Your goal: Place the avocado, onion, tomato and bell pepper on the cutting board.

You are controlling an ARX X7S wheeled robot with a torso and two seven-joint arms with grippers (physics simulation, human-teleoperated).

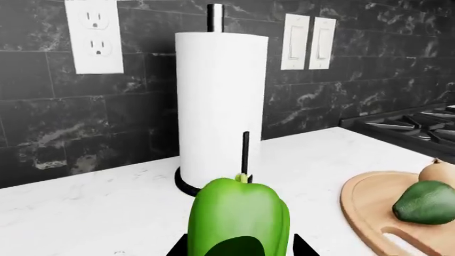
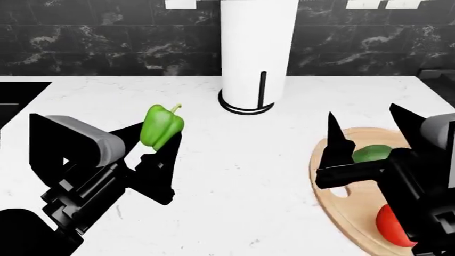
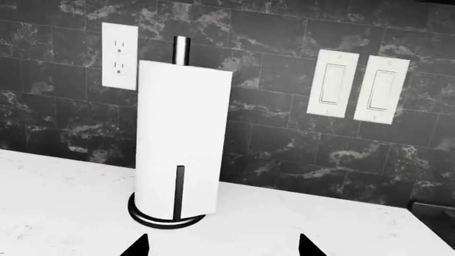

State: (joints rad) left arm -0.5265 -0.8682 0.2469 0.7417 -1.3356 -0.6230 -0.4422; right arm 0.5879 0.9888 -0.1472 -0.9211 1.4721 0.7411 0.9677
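Note:
The bright green bell pepper (image 2: 161, 126) is held above the white counter, left of centre, with my left gripper (image 2: 157, 143) shut on it. In the left wrist view the bell pepper (image 1: 238, 218) fills the space between the jaws of the left gripper (image 1: 240, 248). The round wooden cutting board (image 2: 355, 213) lies at the right. On it are the dark avocado (image 2: 371, 153) and the red tomato (image 2: 391, 226). The tan onion (image 1: 438, 172) sits beside the avocado (image 1: 427, 201) on the cutting board (image 1: 366, 200). My right gripper (image 2: 363, 125) hangs open over the board, holding nothing.
A paper towel roll on a black stand (image 2: 249, 53) stands at the back centre against the dark marble wall. Its thin black post (image 1: 246, 154) rises just behind the pepper. A stove (image 1: 419, 125) lies at the far right, and a dark sink edge (image 2: 18, 96) at the far left.

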